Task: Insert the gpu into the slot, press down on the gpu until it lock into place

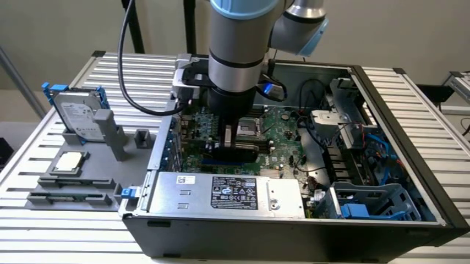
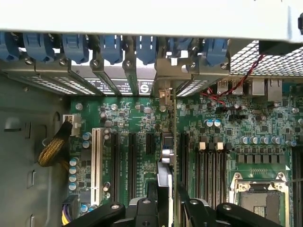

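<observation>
1 gpu (image 2: 165, 152) sits clamped edge-on between the end effector's (image 2: 169, 191) jaws.

The arm reaches straight down into the open computer case (image 1: 294, 242). Its gripper (image 1: 236, 138) is low over the green motherboard (image 1: 283, 124), with the black-shrouded gpu (image 1: 239, 152) under it, right by the blue slot (image 1: 219, 163). A hard drive (image 1: 77, 116) stands by the tabletop (image 1: 426, 99) edge at the exterior view's left.
</observation>
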You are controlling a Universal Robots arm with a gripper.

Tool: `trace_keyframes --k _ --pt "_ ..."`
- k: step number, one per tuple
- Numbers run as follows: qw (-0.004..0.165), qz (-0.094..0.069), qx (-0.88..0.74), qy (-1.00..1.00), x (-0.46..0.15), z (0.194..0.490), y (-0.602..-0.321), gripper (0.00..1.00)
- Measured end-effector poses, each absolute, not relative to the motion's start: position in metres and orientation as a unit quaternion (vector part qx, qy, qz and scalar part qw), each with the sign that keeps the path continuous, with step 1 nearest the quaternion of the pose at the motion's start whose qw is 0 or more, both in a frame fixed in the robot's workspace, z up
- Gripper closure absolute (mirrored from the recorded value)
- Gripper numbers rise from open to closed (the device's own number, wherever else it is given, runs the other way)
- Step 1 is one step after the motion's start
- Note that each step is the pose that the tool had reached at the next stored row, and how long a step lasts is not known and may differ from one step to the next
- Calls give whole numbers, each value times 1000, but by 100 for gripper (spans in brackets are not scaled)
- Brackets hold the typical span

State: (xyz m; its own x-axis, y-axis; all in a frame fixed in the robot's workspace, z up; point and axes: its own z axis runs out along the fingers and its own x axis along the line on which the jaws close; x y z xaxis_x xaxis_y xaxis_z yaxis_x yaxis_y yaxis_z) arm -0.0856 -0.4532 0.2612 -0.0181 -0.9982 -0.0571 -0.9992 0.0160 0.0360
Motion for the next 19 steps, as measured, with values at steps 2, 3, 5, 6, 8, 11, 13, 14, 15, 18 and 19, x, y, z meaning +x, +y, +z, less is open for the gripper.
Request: trace_keyframes --k 2,3,5,6,8,11,13,14,15,18,19 --pt "8 33 -701 712 -86 260 -453 74" --pt "8 33 -701 712 -86 260 -453 74" --pt "8 33 -702 711 -86 259 -453 74" --pt "8 33 -702 711 -86 258 -453 74" --pt "8 33 -703 710 -86 257 -453 74" --pt "7 33 -704 710 -86 255 -453 74" --pt "8 33 -704 709 -86 253 -453 74" --pt "7 33 -705 709 -86 253 -453 74" --pt "7 33 -705 708 -86 252 -453 74" --pt "7 33 -706 708 -86 250 -453 74" --pt "7 33 -706 708 -86 250 -453 74"
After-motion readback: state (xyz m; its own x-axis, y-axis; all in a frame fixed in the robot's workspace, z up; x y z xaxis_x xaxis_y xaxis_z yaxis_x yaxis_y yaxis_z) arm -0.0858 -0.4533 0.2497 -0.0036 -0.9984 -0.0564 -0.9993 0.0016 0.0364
